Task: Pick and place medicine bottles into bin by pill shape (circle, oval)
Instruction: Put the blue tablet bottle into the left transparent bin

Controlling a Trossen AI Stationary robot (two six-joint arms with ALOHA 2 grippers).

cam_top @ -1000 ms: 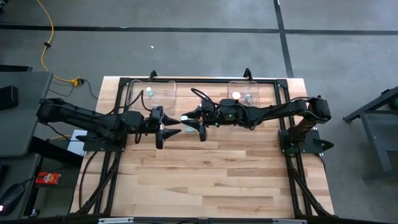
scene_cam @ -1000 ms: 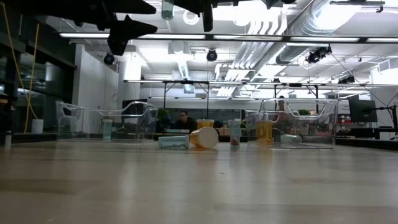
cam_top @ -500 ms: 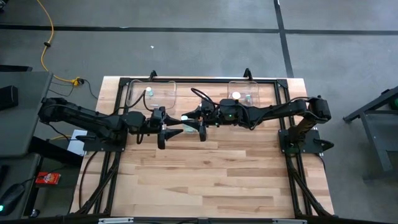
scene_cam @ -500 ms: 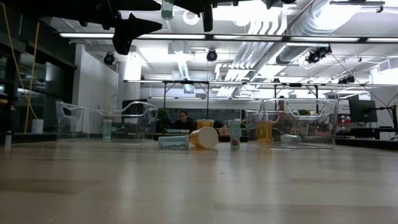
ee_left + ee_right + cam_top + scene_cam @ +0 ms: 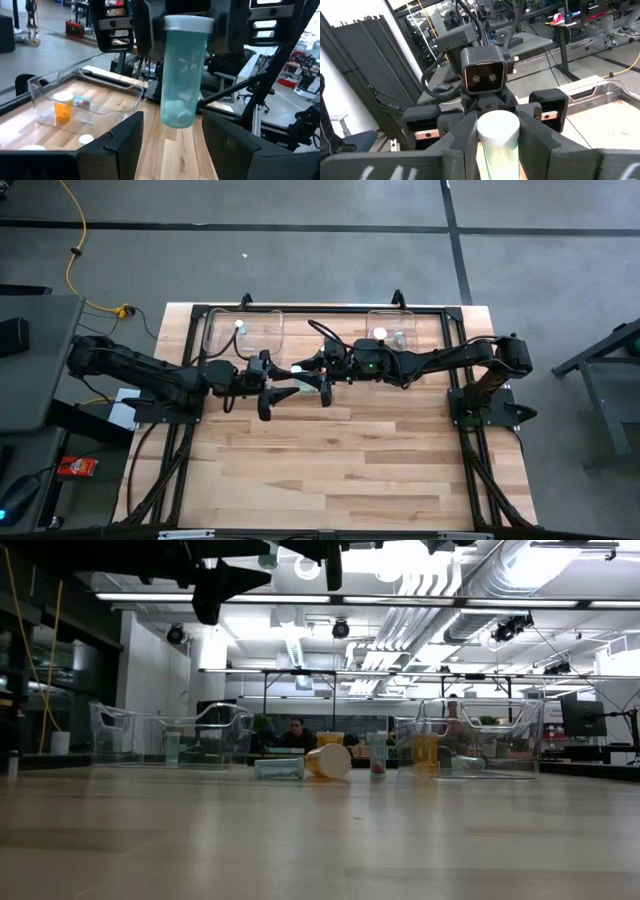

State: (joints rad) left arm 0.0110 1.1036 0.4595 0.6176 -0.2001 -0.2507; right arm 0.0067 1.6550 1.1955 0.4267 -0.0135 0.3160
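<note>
Two grippers meet above the middle of the table (image 5: 330,470). We see the right gripper (image 5: 495,131) pinching a pale green bottle (image 5: 182,70) by its white-capped end, holding it in the air. We see the left gripper (image 5: 172,131) facing it with fingers spread either side of the bottle, not touching. One clear bin (image 5: 245,330) sits far left, another bin (image 5: 392,328) far right, each holding bottles. More bottles (image 5: 330,760) rest on the table between the bins.
</note>
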